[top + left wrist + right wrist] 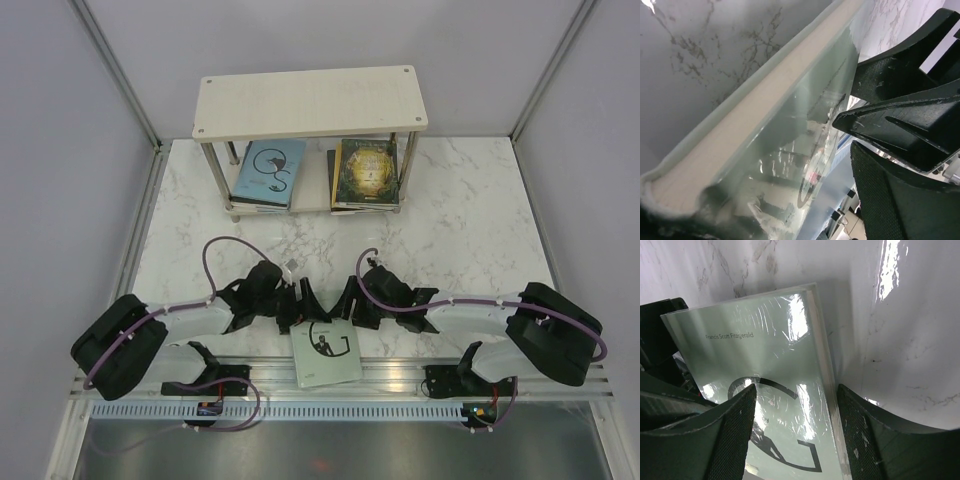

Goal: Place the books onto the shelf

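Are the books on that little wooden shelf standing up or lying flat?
Lying flat: the pale blue cat book and dark green book rest cover-up on the cream wooden shelf's lower board.

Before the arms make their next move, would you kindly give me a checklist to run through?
1. Grey Fitzgerald book lies between both grippers: ok.
2. Right gripper open, straddling the book's long edge: ok.
3. Left gripper has hold of the book: cannot tell.
4. Shelf top board free of books: ok.
5. Cat book and fantasy book lie flat on the lower tier: ok.
6. Marble table between book and shelf unobstructed: ok.
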Controlling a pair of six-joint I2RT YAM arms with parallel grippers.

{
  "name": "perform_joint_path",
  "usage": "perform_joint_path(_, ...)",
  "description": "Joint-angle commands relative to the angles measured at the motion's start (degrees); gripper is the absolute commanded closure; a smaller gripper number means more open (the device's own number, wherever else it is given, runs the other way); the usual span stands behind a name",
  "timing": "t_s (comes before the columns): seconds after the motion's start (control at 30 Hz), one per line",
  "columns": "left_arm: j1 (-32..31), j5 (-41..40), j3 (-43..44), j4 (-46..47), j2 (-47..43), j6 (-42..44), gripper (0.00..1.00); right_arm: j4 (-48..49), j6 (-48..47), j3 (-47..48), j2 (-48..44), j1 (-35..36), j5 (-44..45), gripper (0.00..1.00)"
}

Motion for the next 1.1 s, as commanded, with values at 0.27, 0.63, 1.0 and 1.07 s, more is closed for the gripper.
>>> perform_joint_path(0.27,-1.1,-7.1,-3.1,-0.8,-3.8,-0.5,0.98,-3.9,1.7,-1.2,-1.1,1.1,2.1,0.31)
perform_joint_path(0.63,2.2,-9.8,5.2,-15.5,-13.7,6.2,0.98,-14.6,-3.5,2.0,-20.2,1.2,13.2,0.13)
perform_joint_path(1.0,24.8,13.0,15.4,-15.9,-17.0,10.5,0.98,8.7,-0.6,-5.0,-19.9,1.1,3.9,0.05)
perform_joint_path(1.07,27.2,17.0,16.9,-13.9,-17.2,9.7,0.98,13.6,-0.4,-5.9,-17.6,1.1,3.9,0.05)
